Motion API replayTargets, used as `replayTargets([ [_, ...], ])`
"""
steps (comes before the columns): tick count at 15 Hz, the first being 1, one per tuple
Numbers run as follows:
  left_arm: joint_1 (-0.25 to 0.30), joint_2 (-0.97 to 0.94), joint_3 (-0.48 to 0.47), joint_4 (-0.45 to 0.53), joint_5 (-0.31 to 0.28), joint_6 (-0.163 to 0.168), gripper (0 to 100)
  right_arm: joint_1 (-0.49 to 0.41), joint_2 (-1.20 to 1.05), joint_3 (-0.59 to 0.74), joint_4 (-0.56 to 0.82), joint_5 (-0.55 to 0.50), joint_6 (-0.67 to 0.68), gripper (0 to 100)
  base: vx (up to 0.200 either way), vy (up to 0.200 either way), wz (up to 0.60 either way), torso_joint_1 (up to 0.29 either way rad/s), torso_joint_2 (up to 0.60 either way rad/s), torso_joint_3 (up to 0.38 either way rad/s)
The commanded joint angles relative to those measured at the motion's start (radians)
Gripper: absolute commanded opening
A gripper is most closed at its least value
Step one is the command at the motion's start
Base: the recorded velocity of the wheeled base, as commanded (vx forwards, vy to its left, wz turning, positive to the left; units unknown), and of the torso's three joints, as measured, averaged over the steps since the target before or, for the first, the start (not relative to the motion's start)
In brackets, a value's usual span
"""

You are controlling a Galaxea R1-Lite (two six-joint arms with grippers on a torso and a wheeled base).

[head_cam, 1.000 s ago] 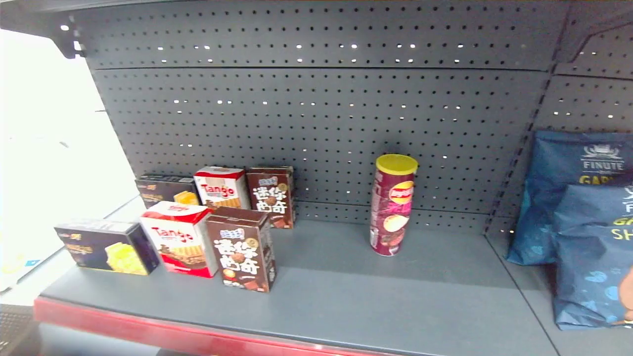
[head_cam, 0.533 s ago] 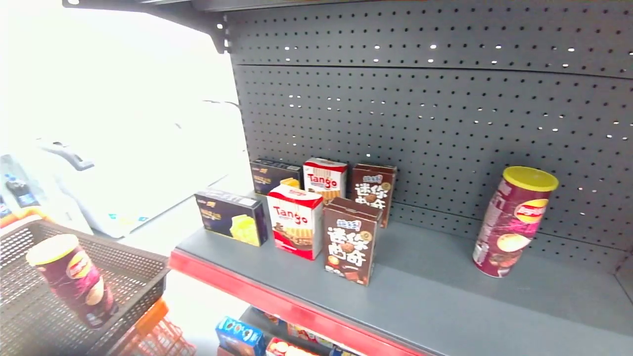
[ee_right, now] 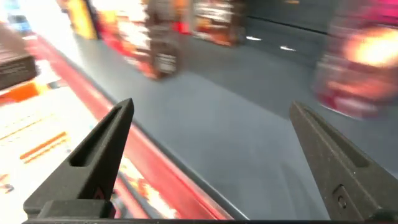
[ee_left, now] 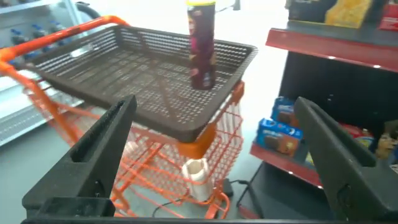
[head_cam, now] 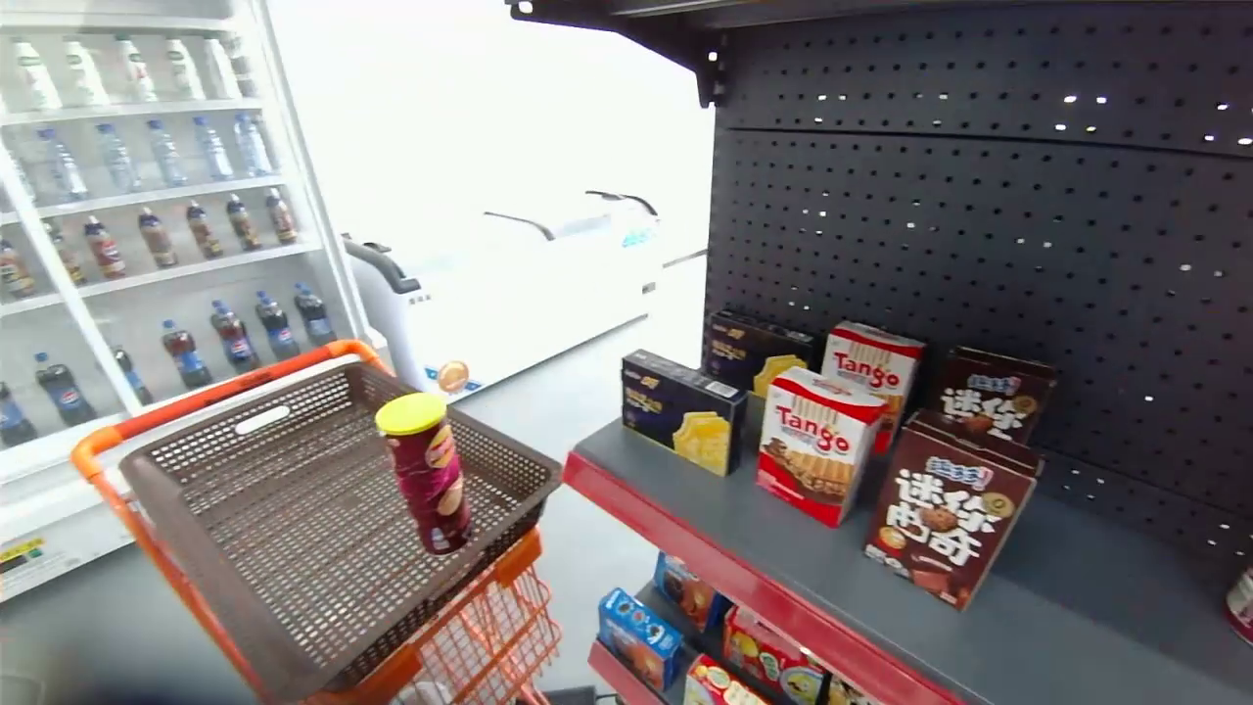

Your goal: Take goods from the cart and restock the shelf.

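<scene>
A maroon chips can (head_cam: pixel 428 470) with a yellow lid stands upright in the brown basket (head_cam: pixel 294 519) of an orange cart, left of the shelf. In the left wrist view my left gripper (ee_left: pixel 214 104) is open and holds nothing, short of the basket (ee_left: pixel 124 74), with the can (ee_left: pixel 201 43) standing beyond it. My right gripper (ee_right: pixel 211 109) hangs open and holds nothing over the grey shelf board (ee_right: pixel 249 124), where a second can (ee_right: pixel 360 68) shows blurred. That can's base (head_cam: pixel 1241 602) peeks in at the head view's right edge.
On the grey shelf (head_cam: pixel 1028 627) stand two rows of boxes: dark ones (head_cam: pixel 682 411), red-and-white wafer boxes (head_cam: pixel 817 446) and brown cookie boxes (head_cam: pixel 945 514). Packets (head_cam: pixel 641 636) fill the lower shelf. A drinks fridge (head_cam: pixel 147 245) and white freezer (head_cam: pixel 509 284) stand behind the cart.
The head camera has swung left: the shelf and its boxes slid to the right of the picture, and the cart with its can came into view.
</scene>
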Motion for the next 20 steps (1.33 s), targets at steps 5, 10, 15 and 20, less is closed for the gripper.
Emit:
replayTargets([
  [5, 0.0, 0.0, 0.0, 0.0, 0.0, -0.001, 100, 0.0, 0.0, 0.001, 0.0, 0.001, 0.0, 100, 0.0, 0.0, 0.12, 0.0, 0.0, 0.0],
  [10, 0.0, 0.0, -0.001, -0.001, -0.001, 0.003, 100, 0.0, 0.0, 0.001, 0.0, 0.001, 0.0, 100, 0.0, 0.0, 0.0, 0.0, 0.0, 0.0],
  [15, -0.025, 0.477, -0.26, 0.009, -0.03, 0.086, 100, 0.0, 0.0, -0.001, 0.0, 0.001, 0.0, 100, 0.0, 0.0, 0.0, 0.0, 0.0, 0.0],
  [20, -0.064, 0.945, -0.398, -0.106, -0.02, 0.089, 100, 0.0, 0.0, 0.001, 0.0, 0.001, 0.0, 100, 0.0, 0.0, 0.0, 0.0, 0.0, 0.0],
])
